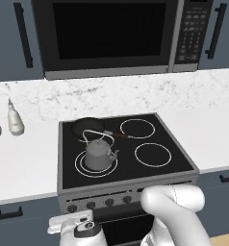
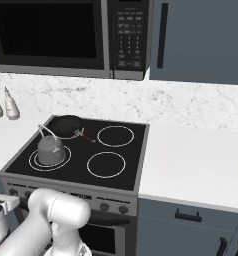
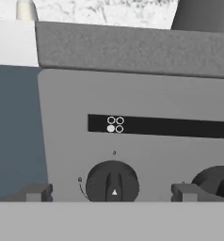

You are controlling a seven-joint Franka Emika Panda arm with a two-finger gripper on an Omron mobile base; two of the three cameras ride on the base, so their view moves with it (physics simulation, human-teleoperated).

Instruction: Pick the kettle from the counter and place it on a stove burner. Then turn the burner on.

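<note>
Knob (image 3: 112,182) sits dead ahead in the hand view, framed between the two finger tips of the end effector (image 3: 110,192), whose jaws stand wide apart with nothing between them. The little diagram (image 3: 115,124) above it has the lower-left dot filled, which should mean this dial feeds the front-left ring. The step in hand looks like the turn-on: ease straight in, keep the knob's ridge centred, close squarely on it, then twist without dragging sideways. A second knob (image 3: 217,181) lies just to the right; best avoided. Further back, the kettle (image 1: 98,153) stands upright on the double-ringed stove burner (image 1: 80,166) at the cooktop's front left, off the desk (image 1: 20,163). Behind it rests the frying pan (image 1: 87,127); whether the two touch is hard to tell.
</note>
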